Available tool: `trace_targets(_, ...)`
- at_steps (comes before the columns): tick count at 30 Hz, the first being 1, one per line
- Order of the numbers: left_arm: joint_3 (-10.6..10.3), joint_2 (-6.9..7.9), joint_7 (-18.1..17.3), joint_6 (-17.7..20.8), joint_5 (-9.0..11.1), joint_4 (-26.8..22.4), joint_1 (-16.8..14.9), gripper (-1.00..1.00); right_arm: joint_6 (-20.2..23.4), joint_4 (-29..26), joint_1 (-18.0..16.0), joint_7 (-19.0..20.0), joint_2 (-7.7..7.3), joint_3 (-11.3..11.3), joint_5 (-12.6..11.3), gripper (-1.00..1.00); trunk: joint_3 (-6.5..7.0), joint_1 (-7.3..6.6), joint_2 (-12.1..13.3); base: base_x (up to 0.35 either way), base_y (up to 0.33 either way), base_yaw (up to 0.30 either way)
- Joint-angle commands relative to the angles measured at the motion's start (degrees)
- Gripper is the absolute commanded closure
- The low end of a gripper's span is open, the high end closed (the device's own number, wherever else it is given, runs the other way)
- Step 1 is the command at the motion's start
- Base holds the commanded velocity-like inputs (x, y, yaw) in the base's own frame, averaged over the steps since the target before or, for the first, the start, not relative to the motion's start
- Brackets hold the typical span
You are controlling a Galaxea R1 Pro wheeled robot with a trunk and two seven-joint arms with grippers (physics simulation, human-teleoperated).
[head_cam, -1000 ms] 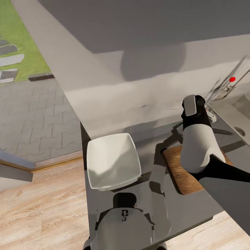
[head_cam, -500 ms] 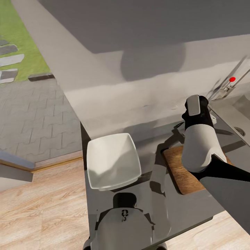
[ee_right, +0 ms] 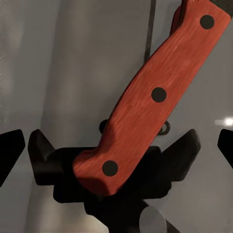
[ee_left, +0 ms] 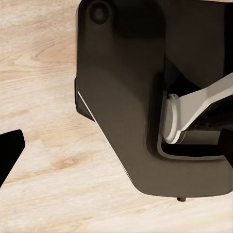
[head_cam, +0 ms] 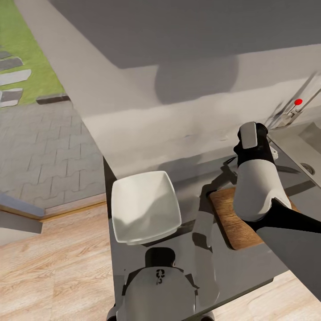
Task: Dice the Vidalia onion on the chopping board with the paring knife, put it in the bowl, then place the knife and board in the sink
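Two arms belong to this robot, and the right arm (head_cam: 256, 191), white-sleeved with a black wrist, reaches out over the brown wood-grain rectangular chopping board (head_cam: 232, 223) toward the back of the long glossy grey reflective countertop (head_cam: 178, 267). From the head camera, the board lies at about four o'clock from picture centre, flat on the worktop, its far half covered by the forearm. The shallow white squarish bowl (head_cam: 145, 213) with rounded corners sits at about seven o'clock, near the board but apart from it, close to the counter's end. The rectangular grey steel sink (head_cam: 307, 151) shows at three o'clock at the picture's edge, with its black round drain (head_cam: 307, 168) and, at about two o'clock, the angular chrome tap with a red knob (head_cam: 298, 102).

The right wrist camera shows the small slim paring knife (ee_right: 155, 94) with its orange-red, three-riveted handle lying slantwise below the right gripper (ee_right: 114, 162). The butt of the handle rests on the counter over the gripper's dark reflection, between the fingers. The jaws stand spread to either side of the handle, not pinching it. The blade is out of sight past the picture's edge, over grey reflective counter.

The left wrist camera looks down on pale wood-plank floor (ee_left: 43, 160) and the robot's dark base (ee_left: 126, 107). A black fingertip of the left gripper (ee_left: 9, 150) shows at the edge, but the state of its jaws cannot be told.
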Motion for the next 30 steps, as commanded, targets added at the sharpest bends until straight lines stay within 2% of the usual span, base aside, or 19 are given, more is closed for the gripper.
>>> trace_targets(1, 0.3, -0.05, -0.5, 0.0, 0.1, -0.1, 0.0, -1.0, 0.5, -0.1, 0.0, -0.2, 0.03, -0.1, -0.1, -1.0, -0.08, 0.04, -0.1, 0.0, 0.0, 0.0)
trace_targets(8, 0.3, -0.05, -0.5, 0.0, 0.1, -0.1, 0.0, -1.0, 0.5, -0.2, 0.0, -0.2, -0.23, -0.4, -0.1, -1.0, -0.08, 0.04, -0.1, 0.0, 0.0, 0.0)
trace_targets(11, 0.3, -0.05, -0.5, 0.0, 0.1, -0.1, 0.0, -1.0, 0.5, -0.4, 0.0, -0.2, -1.05, -1.9, -0.3, -1.0, -0.08, 0.04, -0.1, 0.0, 0.0, 0.0)
trace_targets(14, 0.3, -0.05, -0.5, 0.0, 0.1, 0.0, 0.0, -1.0, 0.5, -0.5, 0.0, -0.2, -1.17, -2.4, -0.3, -1.0, -0.08, 0.04, -0.1, 0.0, 0.0, 0.0)
trace_targets(30, 0.3, -0.05, -0.5, 0.0, 0.0, 0.0, 0.0, -1.0, 0.5, -1.1, 0.0, -0.2, -1.2, -2.6, -0.3, -1.0, -0.08, 0.04, -0.1, 0.0, 0.0, 0.0)
